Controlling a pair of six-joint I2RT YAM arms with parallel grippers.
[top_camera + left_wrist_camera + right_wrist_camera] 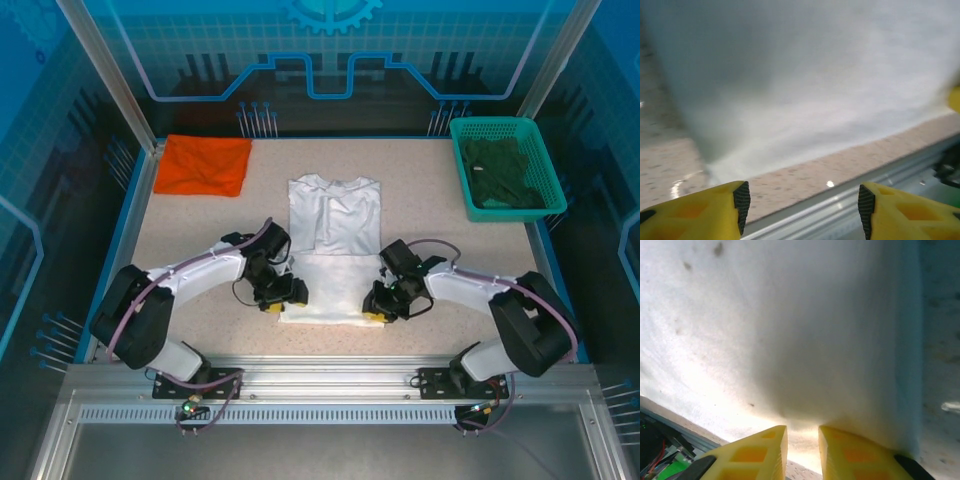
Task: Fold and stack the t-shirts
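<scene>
**Uneven hold on the hem could skew the fold**

Top view: the white t-shirt lies flat in the middle of the frame, sleeves turned in, its near hem between the two arms. The left gripper sits at the hem's left corner and the right gripper at its right corner. The orange t-shirt lies folded at upper left. A green basket holding dark cloth stands at upper right. If only one corner is truly caught, I judge a lift would drag the shirt askew and undo the turned-in sleeves.

Left wrist view: the fingers stand wide apart with nothing between them. The cloth starts just beyond the tips, in the upper frame. Closing from here might catch no cloth, or nip only the top layer.

Right wrist view: the fingers stand narrow, with the hem running in between them. I cannot tell whether they pinch it. A shallow bite could slip.

The table is speckled beige and looks smooth, so cloth may slide on it. An aluminium rail edges it at lower right of the left wrist view. Blue printed panels wall the cell.
</scene>
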